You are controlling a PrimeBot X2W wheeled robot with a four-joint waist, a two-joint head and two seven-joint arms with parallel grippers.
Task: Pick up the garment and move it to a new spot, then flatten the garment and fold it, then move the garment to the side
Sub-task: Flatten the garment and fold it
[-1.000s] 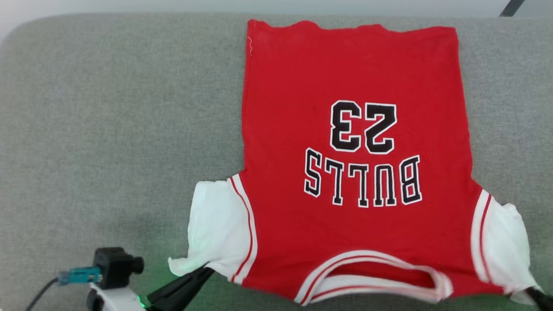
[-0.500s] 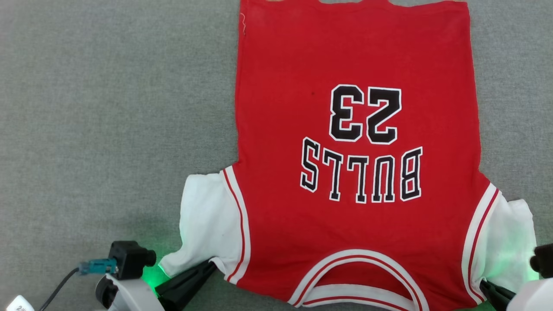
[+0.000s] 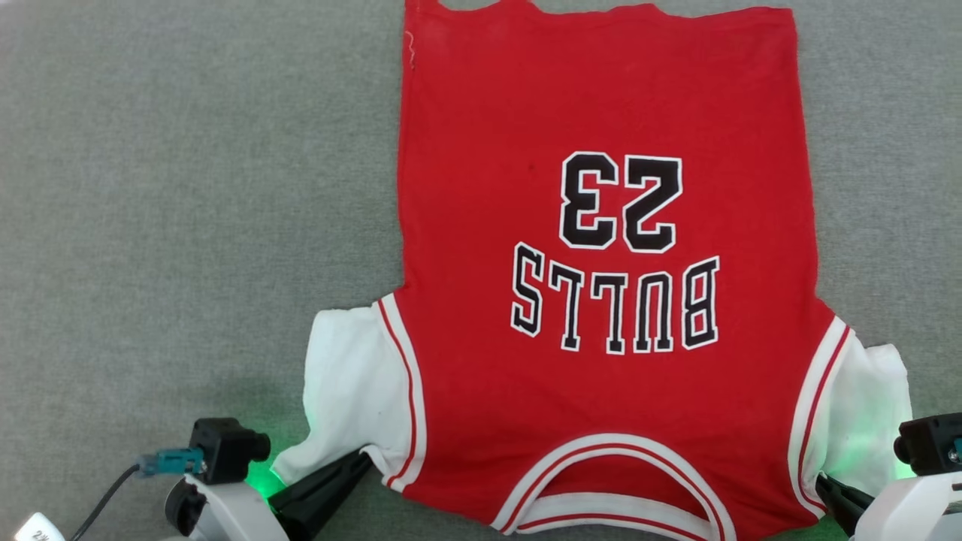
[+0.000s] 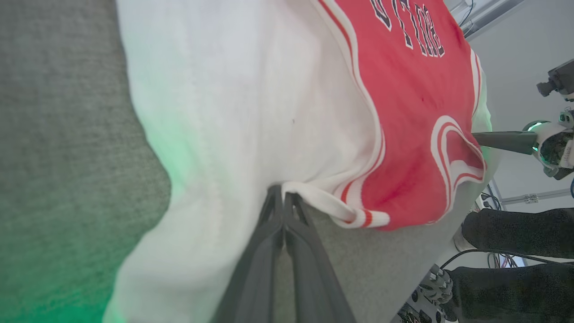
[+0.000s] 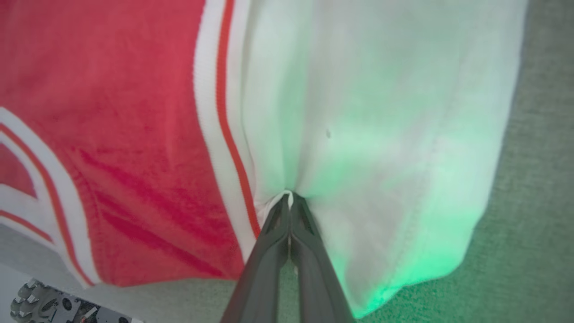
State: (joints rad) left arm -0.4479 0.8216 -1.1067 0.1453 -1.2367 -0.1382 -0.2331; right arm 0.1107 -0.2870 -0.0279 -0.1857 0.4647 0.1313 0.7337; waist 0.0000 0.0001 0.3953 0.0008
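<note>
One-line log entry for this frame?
stage: flatten | garment: spread flat on grey surface | left gripper: shut on garment sleeve | right gripper: shut on garment sleeve

At the garment's (image 3: 601, 98) near corners, the left gripper (image 4: 283, 193) and right gripper (image 5: 289, 196) each pinched a sleeve seam, fingers pressed together.

— Where is the red shirt (image 3: 601, 391)?
— Spread out flat on the gray fuzzy table (image 3: 188, 188), letters side up.
— Which way does it point?
— Neck hole at the bottom of the head view, hem at the top. White sleeves stick out both sides. "BULLS" and "23" read upside down.
</note>
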